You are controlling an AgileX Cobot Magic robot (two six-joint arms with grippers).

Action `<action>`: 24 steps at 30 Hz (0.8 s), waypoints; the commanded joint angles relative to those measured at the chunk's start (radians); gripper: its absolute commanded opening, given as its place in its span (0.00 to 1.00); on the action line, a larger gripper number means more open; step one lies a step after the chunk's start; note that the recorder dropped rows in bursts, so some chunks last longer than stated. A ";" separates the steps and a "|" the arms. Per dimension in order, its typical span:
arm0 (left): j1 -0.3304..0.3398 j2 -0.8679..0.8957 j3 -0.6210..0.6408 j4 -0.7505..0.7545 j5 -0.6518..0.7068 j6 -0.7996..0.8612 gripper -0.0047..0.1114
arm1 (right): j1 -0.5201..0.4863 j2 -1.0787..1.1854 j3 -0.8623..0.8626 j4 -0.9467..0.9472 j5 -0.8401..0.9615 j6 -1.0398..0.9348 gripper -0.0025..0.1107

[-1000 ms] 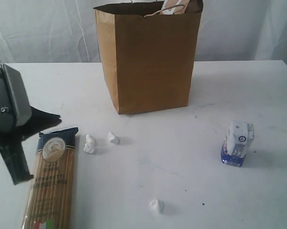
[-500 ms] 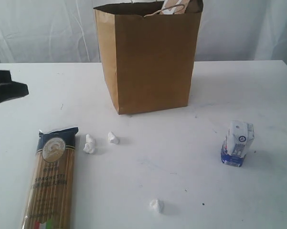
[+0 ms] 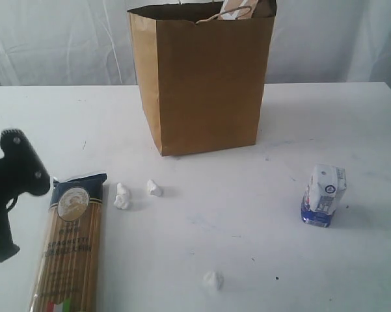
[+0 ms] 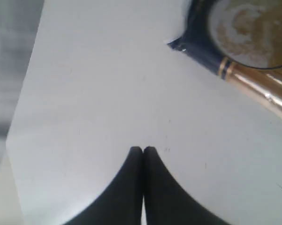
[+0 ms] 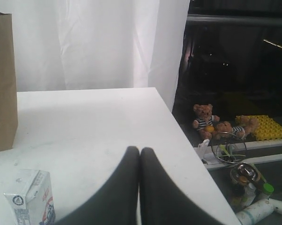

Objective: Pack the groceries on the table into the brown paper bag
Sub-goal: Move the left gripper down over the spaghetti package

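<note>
The brown paper bag point(image 3: 205, 84) stands upright at the back middle of the table point(image 3: 247, 234), with a handle and a pale item showing at its mouth. A spaghetti packet point(image 3: 71, 247) lies flat at the front left. A small white-blue carton point(image 3: 323, 195) stands at the right. My left arm point(image 3: 16, 179) hangs just left of the packet's top end. In the left wrist view the left gripper point(image 4: 141, 149) is shut and empty over bare table, short of the packet point(image 4: 253, 56). The right gripper point(image 5: 140, 149) is shut and empty, with the carton point(image 5: 30, 197) beside it.
Three small white crumpled lumps lie on the table point(image 3: 121, 196), point(image 3: 154, 188), point(image 3: 213, 281). The table's right edge point(image 5: 178, 122) drops to a floor cluttered with teddy bears point(image 5: 204, 119) and a yellow crate point(image 5: 267, 127). A white curtain hangs behind.
The left arm swung up and back to the left edge half a second ago. It is now down again beside the top of the spaghetti packet. Nothing else moved.
</note>
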 commanded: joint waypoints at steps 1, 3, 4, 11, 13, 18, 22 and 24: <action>-0.091 -0.015 -0.213 -0.770 0.343 0.391 0.04 | 0.006 -0.003 0.004 0.004 -0.006 0.005 0.02; -0.044 -0.013 -0.279 -1.194 0.315 0.649 0.04 | 0.006 -0.003 0.004 0.004 -0.006 0.005 0.02; -0.024 -0.009 -0.293 -1.324 0.298 0.723 0.04 | 0.006 -0.003 0.004 0.004 -0.006 0.005 0.02; 0.152 0.099 -0.314 -1.287 0.219 0.472 0.04 | 0.006 -0.003 0.004 0.004 -0.006 0.005 0.02; 0.172 0.119 -0.324 -1.289 0.241 0.457 0.04 | 0.006 -0.003 0.004 0.004 -0.004 0.005 0.02; 0.172 0.122 -0.324 -1.289 0.224 0.574 0.20 | 0.006 -0.003 0.004 0.004 -0.002 0.005 0.02; 0.172 0.122 -0.324 -1.278 0.178 0.572 0.61 | 0.006 -0.003 0.004 0.004 -0.002 0.005 0.02; 0.172 0.122 -0.324 -1.278 0.178 0.572 0.85 | 0.006 -0.003 0.004 0.004 -0.002 0.005 0.02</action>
